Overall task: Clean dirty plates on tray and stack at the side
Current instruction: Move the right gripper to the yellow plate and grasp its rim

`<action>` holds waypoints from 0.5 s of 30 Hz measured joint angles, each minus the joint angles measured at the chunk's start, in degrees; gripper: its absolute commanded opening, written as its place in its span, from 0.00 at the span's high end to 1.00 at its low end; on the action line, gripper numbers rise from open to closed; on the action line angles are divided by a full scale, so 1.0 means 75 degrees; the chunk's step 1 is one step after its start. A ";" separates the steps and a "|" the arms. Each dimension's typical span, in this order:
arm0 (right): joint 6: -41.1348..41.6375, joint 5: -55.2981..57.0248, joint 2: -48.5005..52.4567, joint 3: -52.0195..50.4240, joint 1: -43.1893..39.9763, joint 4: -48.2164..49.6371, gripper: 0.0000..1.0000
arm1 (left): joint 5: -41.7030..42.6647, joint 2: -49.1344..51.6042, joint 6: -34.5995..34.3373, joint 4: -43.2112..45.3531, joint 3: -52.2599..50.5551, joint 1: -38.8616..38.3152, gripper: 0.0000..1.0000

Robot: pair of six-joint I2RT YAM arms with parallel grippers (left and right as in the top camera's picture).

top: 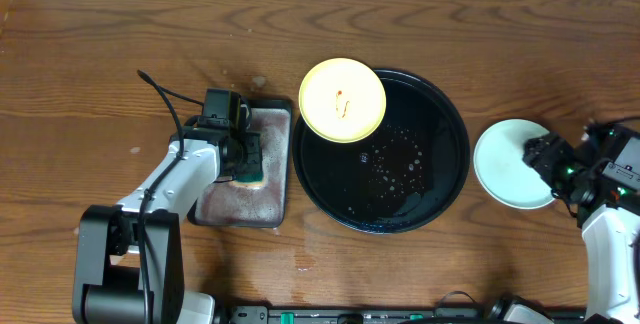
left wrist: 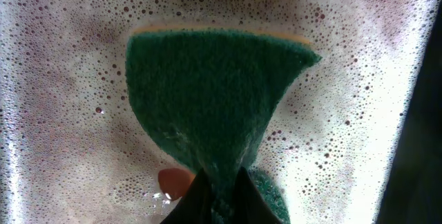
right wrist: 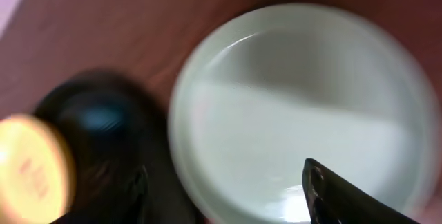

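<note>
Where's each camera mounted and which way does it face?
Overhead: above the table, facing straight down on the large round glossy black tray; both arms show.
Left wrist: on the left arm, looking down into the foamy rectangular grey tray; left gripper pinching a green sponge.
Right wrist: on the right arm, blurred, facing the pale mint-blue round plate; right gripper open.
Shared: overhead and right wrist both show that plate and tray.
</note>
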 measured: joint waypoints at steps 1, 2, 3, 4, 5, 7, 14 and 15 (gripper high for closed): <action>-0.0111 -0.0213 0.0000 0.0003 0.0073 -0.0026 0.31 | 0.0000 0.0000 0.0000 0.0000 0.0000 0.0000 0.93; -0.0227 -0.0393 0.0000 0.0012 0.0189 -0.0096 0.30 | 0.0000 0.0000 0.0000 0.0000 0.0000 0.0000 0.93; -0.0326 -0.0513 0.0003 0.0035 0.0291 -0.0207 0.28 | 0.0000 0.0000 0.0000 0.0000 0.0000 0.0000 0.93; -0.0452 -0.0618 0.0009 0.0102 0.0460 -0.0385 0.27 | 0.0000 0.0000 0.0000 0.0000 0.0000 0.0000 0.93; -0.0562 -0.0682 0.0026 0.0198 0.0612 -0.0557 0.27 | 0.0000 0.0000 0.0000 0.0000 0.0000 0.0000 0.93; -0.0833 -0.0720 0.0172 0.0589 0.0965 -0.1000 0.27 | 0.0000 0.0000 0.0000 0.0000 0.0000 0.0000 0.93; -0.1938 -0.0702 0.1562 0.2777 0.2232 -0.2777 0.29 | 0.0000 0.0000 0.0000 -0.0003 0.0000 0.0000 0.93; -0.2116 -0.0699 0.1801 0.3069 0.2416 -0.2970 0.29 | 0.0000 0.0000 0.0000 -0.0006 0.0000 0.0000 0.93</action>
